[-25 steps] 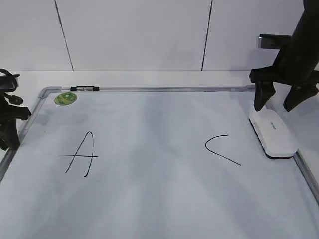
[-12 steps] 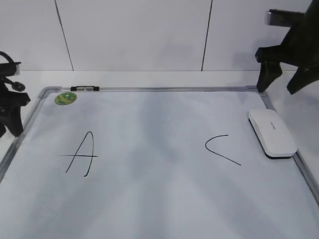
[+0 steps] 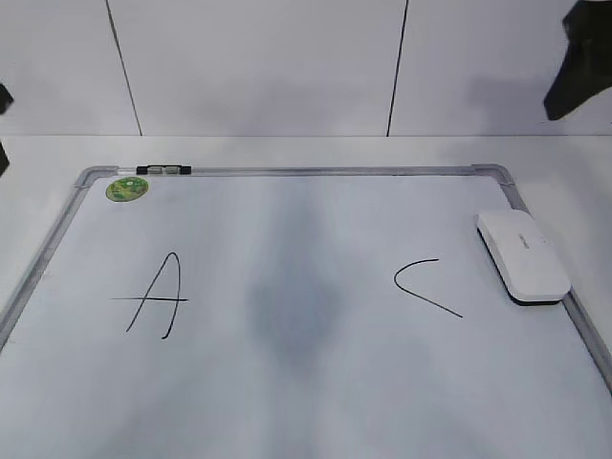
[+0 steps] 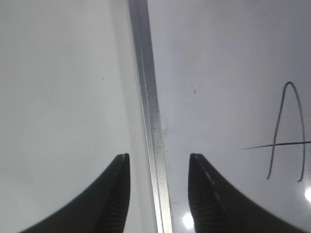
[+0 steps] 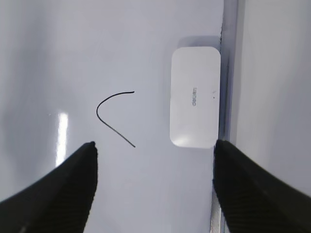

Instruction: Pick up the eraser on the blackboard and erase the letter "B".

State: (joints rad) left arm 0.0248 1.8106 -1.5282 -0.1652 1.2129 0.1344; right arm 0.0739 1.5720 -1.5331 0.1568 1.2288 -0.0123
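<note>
The white eraser (image 3: pixel 523 255) lies flat on the right edge of the blackboard (image 3: pixel 287 382), a white board with a grey frame. It also shows in the right wrist view (image 5: pixel 194 96). No letter "B" shows; between the A (image 3: pixel 158 296) and the angular C (image 3: pixel 426 285) the board is bare with a grey shade. My right gripper (image 5: pixel 155 144) is open wide and empty, high above the board, with the eraser ahead of it. My left gripper (image 4: pixel 159 158) is open and empty above the board's left frame rail (image 4: pixel 150 111).
A small black-and-silver marker (image 3: pixel 163 170) lies on the top rail beside a round green sticker (image 3: pixel 126 188). A dark part of the right arm (image 3: pixel 583 57) shows at the top right corner. A white wall stands behind the table.
Both arms have risen and drawn outward, almost leaving the exterior view. The right gripper has lifted away from above the eraser. The eraser has not moved.
</note>
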